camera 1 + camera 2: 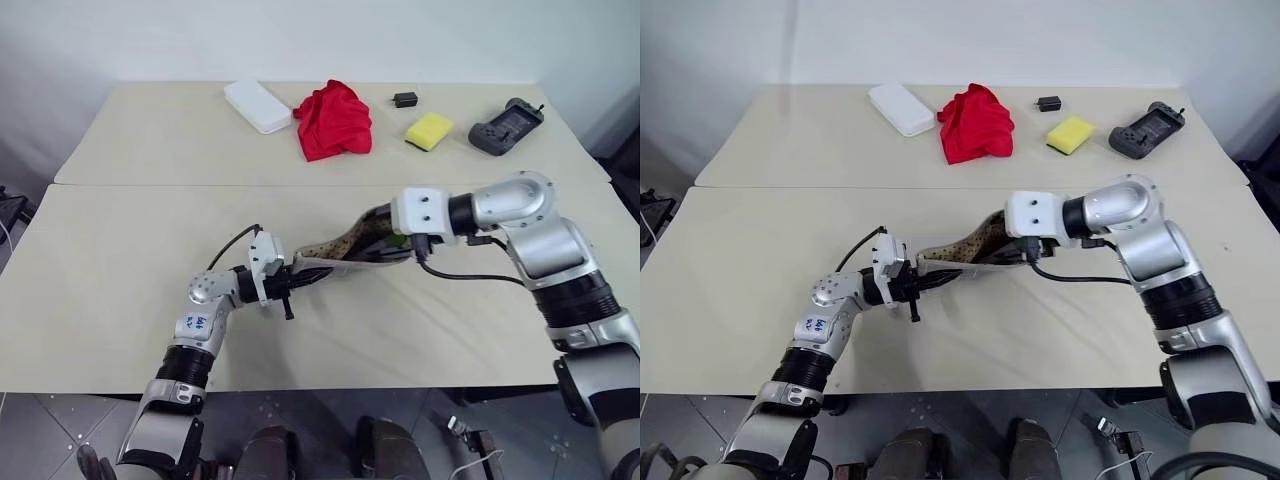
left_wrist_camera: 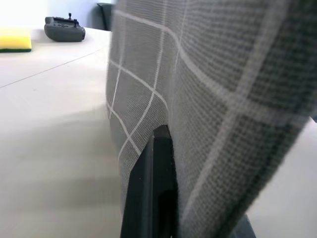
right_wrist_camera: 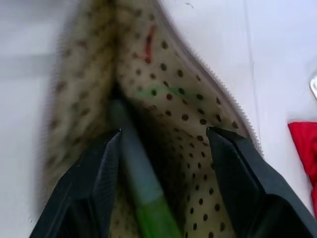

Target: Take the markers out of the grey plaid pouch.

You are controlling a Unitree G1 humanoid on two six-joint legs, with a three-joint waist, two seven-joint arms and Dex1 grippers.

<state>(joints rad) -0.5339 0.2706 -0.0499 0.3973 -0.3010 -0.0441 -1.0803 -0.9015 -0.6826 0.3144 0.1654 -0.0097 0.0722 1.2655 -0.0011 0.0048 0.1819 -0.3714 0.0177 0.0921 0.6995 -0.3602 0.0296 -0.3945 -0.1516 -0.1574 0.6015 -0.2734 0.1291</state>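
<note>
Grey plaid pouch (image 2: pixel 208 89): woven cloth, coarse visible weave, matt, showing white grid lines; lining (image 3: pixel 188 119) of tan dotted fabric; toothed zipper edge.
Marker (image 3: pixel 143 188): smooth plastic, lying with a soft sheen.
Right gripper (image 3: pixel 163 148) fingers (image 3: pixel 237 168): black matt plastic.
Table (image 1: pixel 120 270): smooth matt beige top.
Red cloth (image 1: pixel 333 120): soft, crumpled fabric.
Sponge (image 1: pixel 429 130): yellow, matt.

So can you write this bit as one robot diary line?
left gripper: shut on grey plaid fabric pouch | right gripper: open inside pouch mouth | slim green-tipped marker: between its fingers, ungripped
</note>
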